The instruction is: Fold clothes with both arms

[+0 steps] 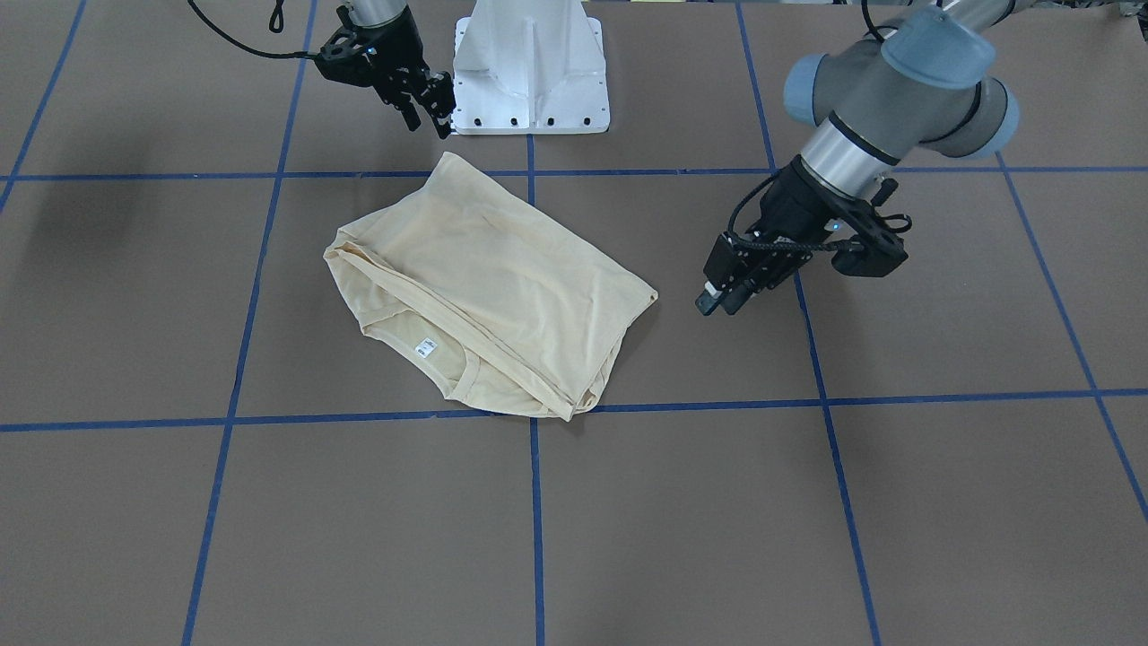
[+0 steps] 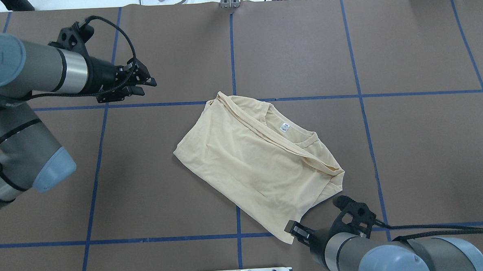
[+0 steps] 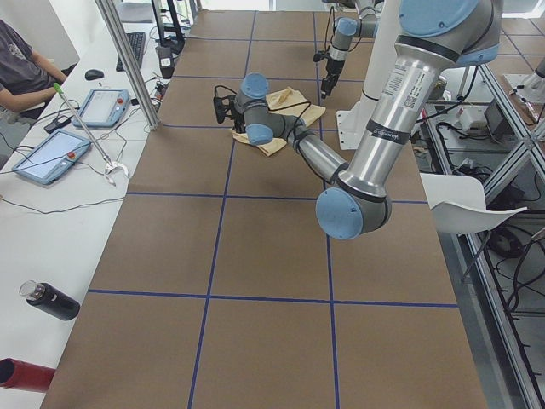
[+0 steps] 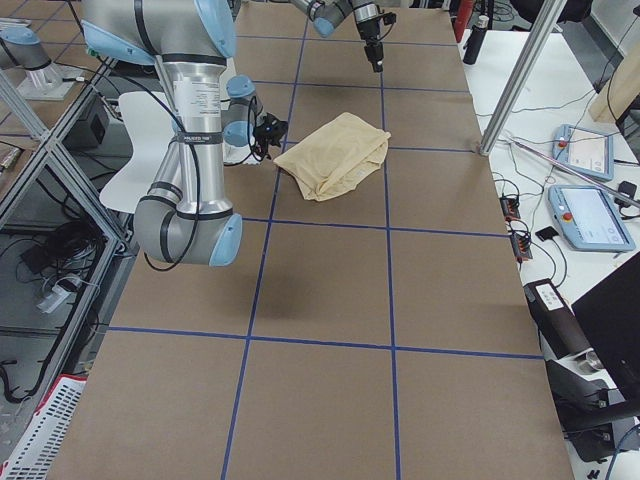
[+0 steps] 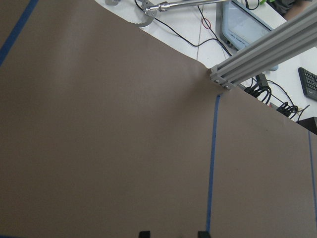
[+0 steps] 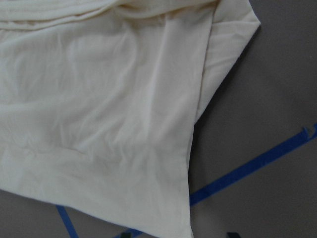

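The clothes, a single pale cream-yellow shirt (image 1: 502, 278) (image 2: 250, 151) (image 4: 335, 150), lie folded in the middle of the table. The collar and a small white neck label (image 2: 284, 127) face up. My left gripper (image 2: 146, 85) (image 1: 717, 303) hovers open off to the shirt's side, a clear gap away. In its wrist view the two fingertips (image 5: 143, 233) frame only bare brown table. My right gripper (image 2: 292, 229) (image 1: 429, 124) stands open just above the shirt's corner nearest the robot base. That corner of the shirt (image 6: 99, 124) fills the right wrist view and ends between the fingertips.
The white pedestal base (image 1: 529, 81) stands just behind the shirt's near corner. Blue tape lines (image 2: 232, 54) grid the brown table. An aluminium post (image 5: 262, 54) rises at the far edge. A person (image 3: 17, 60) sits at a side desk with tablets (image 3: 51, 153).
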`<state>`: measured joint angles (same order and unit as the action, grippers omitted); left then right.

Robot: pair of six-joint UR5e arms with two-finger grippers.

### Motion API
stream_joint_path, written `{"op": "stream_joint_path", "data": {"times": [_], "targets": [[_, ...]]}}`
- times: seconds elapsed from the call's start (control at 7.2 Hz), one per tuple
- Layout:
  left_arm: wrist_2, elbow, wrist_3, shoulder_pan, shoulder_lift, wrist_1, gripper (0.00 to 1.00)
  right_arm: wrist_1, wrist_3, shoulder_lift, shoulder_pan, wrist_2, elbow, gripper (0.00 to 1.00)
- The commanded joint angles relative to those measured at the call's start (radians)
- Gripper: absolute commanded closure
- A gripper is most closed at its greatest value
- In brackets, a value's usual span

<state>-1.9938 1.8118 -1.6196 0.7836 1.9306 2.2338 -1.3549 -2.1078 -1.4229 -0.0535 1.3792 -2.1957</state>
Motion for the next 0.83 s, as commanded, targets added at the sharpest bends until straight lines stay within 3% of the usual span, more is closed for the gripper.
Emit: {"op": "stream_joint_path", "data": {"times": [0.0,0.28,0.42,0.69], "targets": [[0.167,0.041,-0.054,-0.178,-0.047,-0.083,0.50,0.008,0.056,0.072,-0.211,0.068,0.052,0.00],[0.230,-0.045,-0.054,-0.254,0.016,-0.125,0.50,0.011,0.145,0.175,-0.454,0.257,0.199,0.00],[0.233,-0.108,-0.054,-0.254,0.049,-0.125,0.50,0.014,0.245,0.215,-0.521,0.279,0.270,0.00],[0.260,-0.123,-0.056,-0.277,0.042,-0.122,0.50,0.017,0.270,0.251,-0.548,0.285,0.365,0.00]]}}
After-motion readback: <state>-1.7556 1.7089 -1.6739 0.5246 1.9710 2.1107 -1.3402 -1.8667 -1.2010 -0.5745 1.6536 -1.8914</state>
